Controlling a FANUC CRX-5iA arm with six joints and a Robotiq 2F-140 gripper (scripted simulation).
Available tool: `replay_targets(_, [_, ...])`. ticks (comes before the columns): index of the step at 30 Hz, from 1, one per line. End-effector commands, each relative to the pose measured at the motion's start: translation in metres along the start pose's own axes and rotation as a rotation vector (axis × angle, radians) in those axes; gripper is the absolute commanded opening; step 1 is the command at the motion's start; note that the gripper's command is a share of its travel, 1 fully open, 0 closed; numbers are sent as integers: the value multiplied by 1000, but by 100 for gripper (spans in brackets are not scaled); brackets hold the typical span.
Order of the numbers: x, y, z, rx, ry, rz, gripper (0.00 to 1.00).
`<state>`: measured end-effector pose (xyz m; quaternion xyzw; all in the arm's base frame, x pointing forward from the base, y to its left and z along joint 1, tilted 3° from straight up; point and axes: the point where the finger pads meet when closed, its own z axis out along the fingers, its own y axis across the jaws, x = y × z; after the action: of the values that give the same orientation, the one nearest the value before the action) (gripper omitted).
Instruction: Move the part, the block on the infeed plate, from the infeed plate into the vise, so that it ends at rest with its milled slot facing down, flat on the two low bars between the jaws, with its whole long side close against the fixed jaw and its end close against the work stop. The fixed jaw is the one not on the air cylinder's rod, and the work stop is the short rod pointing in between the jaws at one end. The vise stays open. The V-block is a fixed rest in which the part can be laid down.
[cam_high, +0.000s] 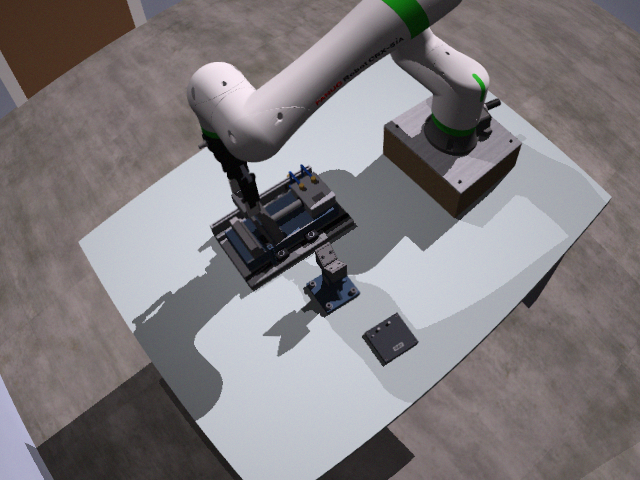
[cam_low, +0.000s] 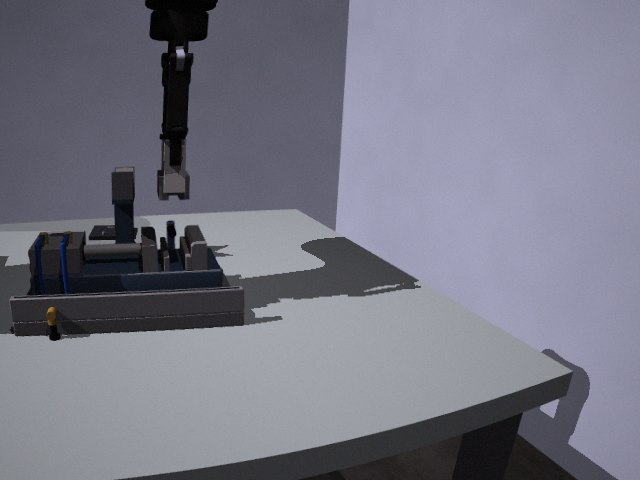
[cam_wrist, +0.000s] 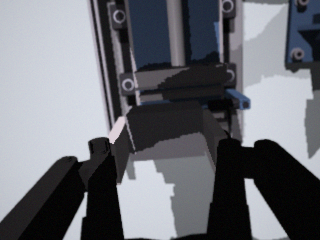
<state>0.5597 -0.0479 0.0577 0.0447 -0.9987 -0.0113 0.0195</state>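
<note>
Exterior view: jaws clamped on part (cam_low: 173, 184), slot down, hanging w/ open air above vise (cam_low: 129, 302).

Top view: high, steep, distant; takes in the whole tabletop (cam_high: 289, 413), tilted so its corners sit near 3, 6, 9 and 12 o'clock. Arm pedestal (cam_high: 497, 170) at 2 o'clock, vise (cam_high: 289, 217) just left of centre, V-block (cam_high: 330, 271) and infeed plate (cam_high: 390, 338) toward 5 o'clock.

Exterior view: low, near tabletop (cam_low: 361, 361) height, facing across it toward two walls; vise (cam_low: 129, 304) at 9 o'clock, side-on, V-block (cam_low: 123, 188) behind it.

Wrist view: close, looking down past the end effector (cam_wrist: 165, 165) fingers onto the vise (cam_wrist: 175, 80), which fills 12 o'clock; V-block base (cam_wrist: 300, 35) at 2 o'clock.

Shared: vise and V-block appear in all three views.
</note>
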Motion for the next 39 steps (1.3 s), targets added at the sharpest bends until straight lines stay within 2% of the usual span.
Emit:
replay_targets(1, [0, 0, 3, 0, -1, 0, 0])
replay_targets(15, [0, 0, 22, 0, -1, 0, 0])
replay_targets(39, [0, 0, 28, 0, -1, 0, 0])
